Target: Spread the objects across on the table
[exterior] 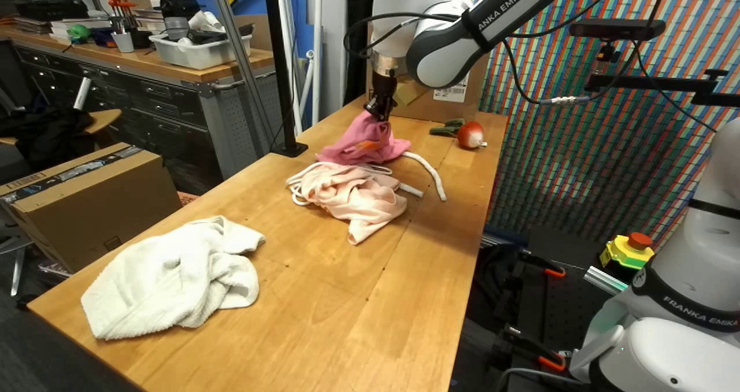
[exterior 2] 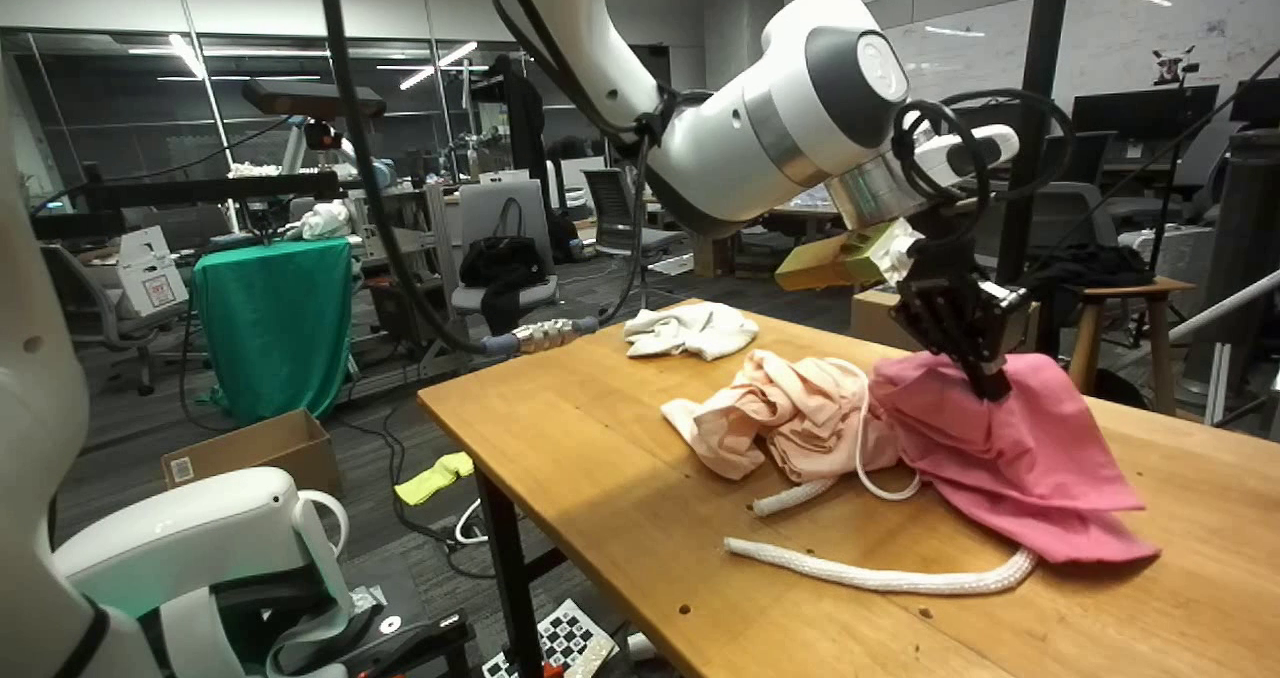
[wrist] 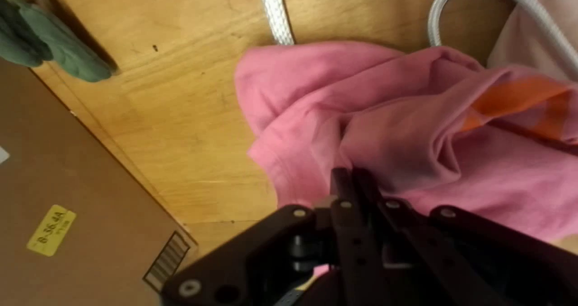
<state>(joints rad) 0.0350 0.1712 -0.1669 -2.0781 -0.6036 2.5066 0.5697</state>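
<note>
Where an exterior view shows the pink cloth tented under the gripper, the peach cloth lies at its 6 o'clock, apparently touching; the white towel sits well apart at 8 o'clock, all on the wooden table. In an exterior view, a braided rope exits under the pink cloth, approx. 7 o'clock. Wrist view: fingers look pinched tog. on a pink fold. Rec. (step presumably = separating cloths): lift vert., check rope for snags, draw twd. 9 o'clock, stop short of cardboard box.

One counter carries three cloths, two white rope ends, one red round object and at least two green lobes.
</note>
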